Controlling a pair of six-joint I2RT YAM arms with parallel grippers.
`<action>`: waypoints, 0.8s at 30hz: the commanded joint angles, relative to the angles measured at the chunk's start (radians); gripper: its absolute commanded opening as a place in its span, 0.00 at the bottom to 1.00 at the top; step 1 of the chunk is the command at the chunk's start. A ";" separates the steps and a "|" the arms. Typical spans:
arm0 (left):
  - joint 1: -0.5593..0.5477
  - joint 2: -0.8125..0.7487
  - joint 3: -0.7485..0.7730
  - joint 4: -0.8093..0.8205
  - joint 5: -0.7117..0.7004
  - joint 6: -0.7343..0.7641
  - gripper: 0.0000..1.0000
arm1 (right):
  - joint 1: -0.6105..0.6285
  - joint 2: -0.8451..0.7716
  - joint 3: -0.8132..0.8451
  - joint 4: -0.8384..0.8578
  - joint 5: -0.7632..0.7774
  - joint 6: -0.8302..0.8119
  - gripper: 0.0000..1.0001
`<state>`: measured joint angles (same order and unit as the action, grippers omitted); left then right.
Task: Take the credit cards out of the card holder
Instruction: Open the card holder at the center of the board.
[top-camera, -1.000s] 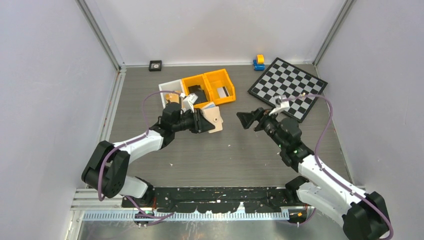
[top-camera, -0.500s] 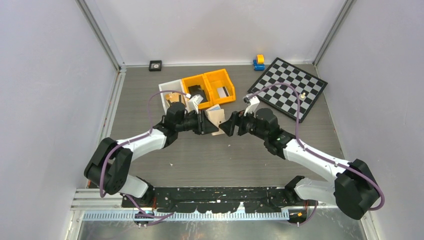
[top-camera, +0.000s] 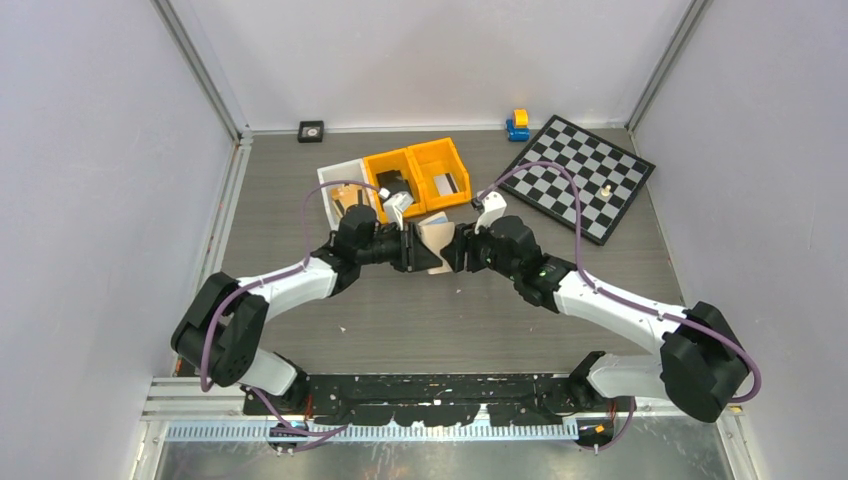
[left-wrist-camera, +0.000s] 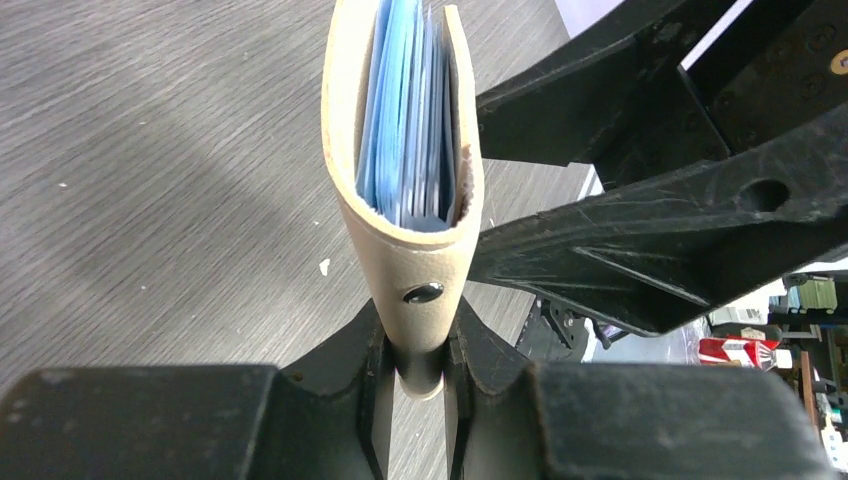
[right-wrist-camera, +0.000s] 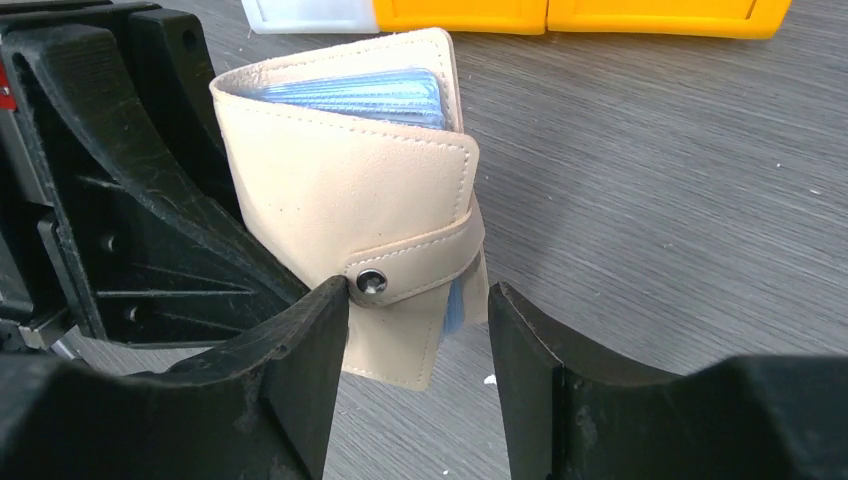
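One card holder (right-wrist-camera: 340, 200) in left claw (left-wrist-camera: 418, 345), right claw (right-wrist-camera: 418, 300) astride.

Wallet (top-camera: 432, 231) is boxed in sideways: left gripper (top-camera: 420, 256) at 9 o'clock, right gripper (top-camera: 452, 252) at 3. Orange bins (top-camera: 418, 178) stand near at 12, chessboard (top-camera: 578, 176) well apart at 2. Bare table (top-camera: 440, 320) at 6, the open way in.

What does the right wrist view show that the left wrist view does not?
Only right wrist: the strap snapped shut across the holder, and the orange bins behind. Only left wrist: the left fingers clamped on the holder's near end. Both: the holder and the grey table.
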<state>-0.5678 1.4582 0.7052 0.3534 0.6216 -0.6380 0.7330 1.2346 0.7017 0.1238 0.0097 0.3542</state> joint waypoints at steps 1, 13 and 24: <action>-0.017 -0.007 0.043 0.047 0.040 0.014 0.12 | -0.002 -0.037 0.010 0.011 0.106 -0.012 0.57; -0.023 -0.007 0.039 0.054 0.044 0.012 0.12 | 0.032 0.001 0.048 -0.044 0.136 -0.053 0.66; -0.024 -0.003 0.044 0.034 0.029 0.018 0.12 | 0.091 0.042 0.106 -0.161 0.488 -0.065 0.47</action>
<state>-0.5838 1.4666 0.7074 0.3264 0.6044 -0.6338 0.8326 1.2720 0.7692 0.0311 0.2592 0.2970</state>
